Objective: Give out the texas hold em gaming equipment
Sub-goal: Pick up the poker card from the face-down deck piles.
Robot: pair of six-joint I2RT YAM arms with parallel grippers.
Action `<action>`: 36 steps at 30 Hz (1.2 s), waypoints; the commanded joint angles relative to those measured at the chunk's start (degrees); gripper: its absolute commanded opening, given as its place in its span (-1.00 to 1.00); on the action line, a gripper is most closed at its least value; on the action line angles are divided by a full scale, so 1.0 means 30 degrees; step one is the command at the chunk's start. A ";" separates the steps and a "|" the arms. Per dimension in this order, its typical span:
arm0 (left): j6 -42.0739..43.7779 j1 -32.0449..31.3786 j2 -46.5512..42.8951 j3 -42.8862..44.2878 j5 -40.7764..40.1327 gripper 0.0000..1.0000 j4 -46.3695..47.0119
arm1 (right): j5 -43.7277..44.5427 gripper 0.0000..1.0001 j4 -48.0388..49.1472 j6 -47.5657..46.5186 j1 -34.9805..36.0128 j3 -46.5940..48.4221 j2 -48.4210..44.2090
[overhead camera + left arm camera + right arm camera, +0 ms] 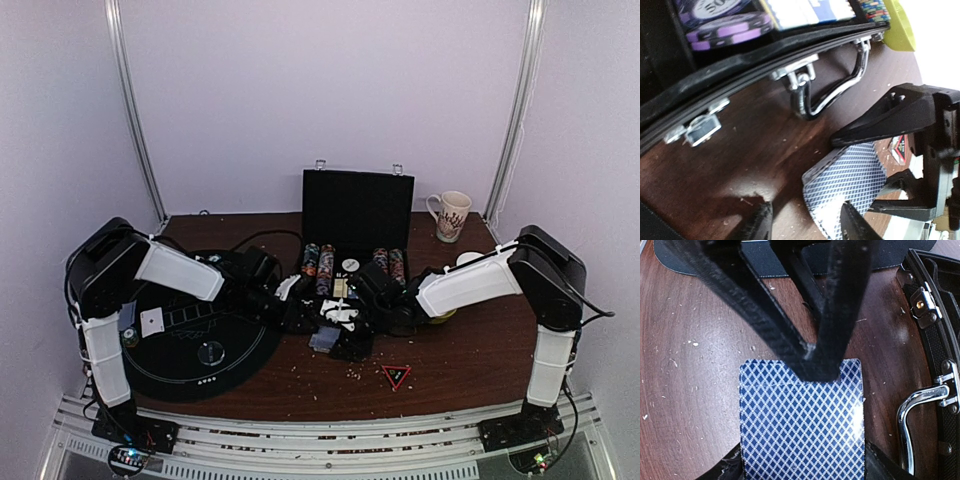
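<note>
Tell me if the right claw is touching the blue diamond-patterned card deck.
Touching. The right wrist view shows the blue diamond-patterned card deck filling the right claw, both side edges against its fingers.

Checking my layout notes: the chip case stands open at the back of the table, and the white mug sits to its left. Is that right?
Not quite. The top external view shows the mug to the right of the chip case, near the back right corner. The case does stand open at the back of the table.

Blue-patterned deck (847, 182) in right claw, chrome handle (837, 85) on black case (740, 65), purple chips (730, 27) inside
</note>
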 commanded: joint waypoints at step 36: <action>0.1472 -0.0145 0.0125 0.0497 -0.0380 -0.62 -0.0728 | 0.1927 0.43 -0.2722 -0.0118 -0.0036 -0.0185 0.0940</action>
